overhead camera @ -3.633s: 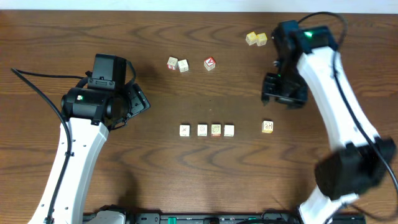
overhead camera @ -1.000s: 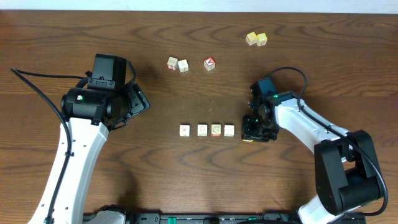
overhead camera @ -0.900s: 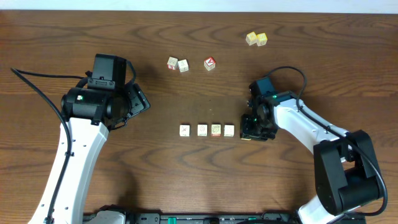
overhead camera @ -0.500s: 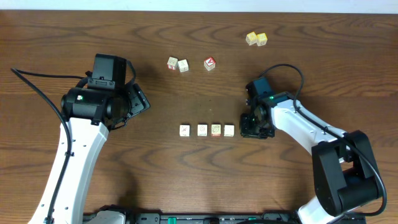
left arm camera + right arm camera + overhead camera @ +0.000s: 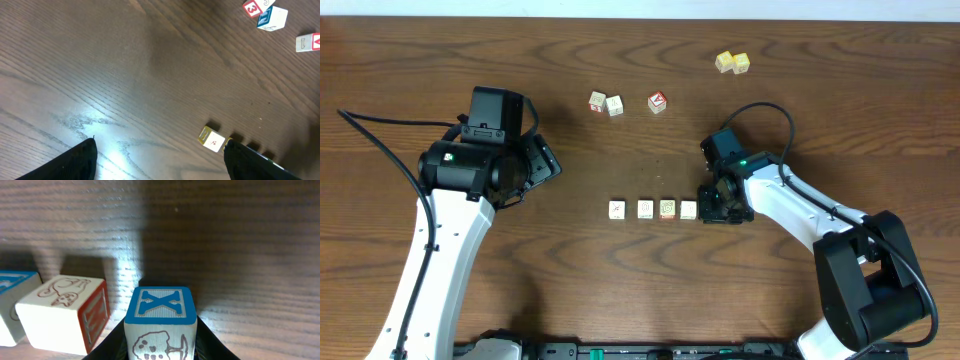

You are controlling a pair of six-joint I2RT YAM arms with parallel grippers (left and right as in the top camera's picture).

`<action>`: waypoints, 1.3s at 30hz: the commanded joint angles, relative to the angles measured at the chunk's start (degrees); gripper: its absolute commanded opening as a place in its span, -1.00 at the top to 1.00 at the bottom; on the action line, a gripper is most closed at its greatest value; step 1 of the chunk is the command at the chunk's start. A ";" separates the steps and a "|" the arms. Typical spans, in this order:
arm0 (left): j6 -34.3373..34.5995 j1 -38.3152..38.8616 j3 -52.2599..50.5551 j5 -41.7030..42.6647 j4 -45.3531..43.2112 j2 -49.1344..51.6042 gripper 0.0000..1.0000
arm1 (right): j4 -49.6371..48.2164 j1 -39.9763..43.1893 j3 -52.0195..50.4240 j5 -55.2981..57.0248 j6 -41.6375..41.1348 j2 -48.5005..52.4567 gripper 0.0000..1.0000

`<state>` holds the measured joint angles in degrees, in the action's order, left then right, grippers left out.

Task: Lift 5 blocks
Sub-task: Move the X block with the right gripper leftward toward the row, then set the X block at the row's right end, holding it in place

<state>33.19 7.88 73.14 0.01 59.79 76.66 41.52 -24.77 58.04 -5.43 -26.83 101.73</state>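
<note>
Right gripper [image 5: 721, 206] clamps the X block [image 5: 161, 311], hiding it overhead just right of the four-block row [image 5: 667, 209]; left gripper [image 5: 159, 152] gapes wide, fingers cropped.

X block [image 5: 160, 325] held between the jaws; red-sided block [image 5: 62, 311] just left.

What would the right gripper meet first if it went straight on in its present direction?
The right gripper, jaws shut on the X block, would probably meet the red-sided block; its height is unclear.

Free: table [image 5: 650, 155] between upper cubes [image 5: 615, 105] and block row [image 5: 652, 209] | Obstacle: right gripper [image 5: 718, 208] holding X block [image 5: 160, 311] beside row's right end.
</note>
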 commanded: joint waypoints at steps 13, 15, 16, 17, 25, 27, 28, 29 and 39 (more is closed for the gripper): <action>-0.09 -0.20 0.09 -0.72 0.17 0.00 -0.63 | 0.98 -0.50 -0.13 1.09 -2.75 0.17 0.45; -0.09 -0.20 0.09 -0.72 0.17 0.00 -0.63 | 0.96 -0.50 -0.13 1.05 -2.99 0.17 0.45; -0.09 -0.20 0.09 -0.72 0.17 0.00 -0.63 | 0.96 -0.50 -0.13 1.05 -3.26 0.17 0.45; -0.09 -0.20 0.09 -0.72 0.17 0.00 -0.63 | 0.96 -0.50 -0.13 0.98 -3.54 0.17 0.46; -0.09 -0.20 0.09 -0.72 0.17 0.00 -0.63 | 1.07 -0.50 -0.13 0.85 -4.02 0.17 0.46; -0.09 -0.20 0.09 -0.72 0.17 0.00 -0.63 | 1.07 -0.50 -0.13 0.81 -4.00 0.17 0.46; -0.09 -0.20 0.09 -0.72 0.17 0.00 -0.63 | 1.05 -0.50 -0.13 0.74 -4.00 0.17 0.46; -0.09 -0.20 0.09 -0.72 0.17 0.00 -0.63 | 1.03 -0.50 -0.13 0.63 -4.00 0.17 0.46; -0.09 -0.20 0.09 -0.72 0.17 0.00 -0.63 | 0.24 -0.50 -0.13 0.66 -2.47 0.17 0.44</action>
<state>33.19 7.88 73.14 0.01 59.79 76.66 42.09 -24.77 58.04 -5.32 -29.69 101.73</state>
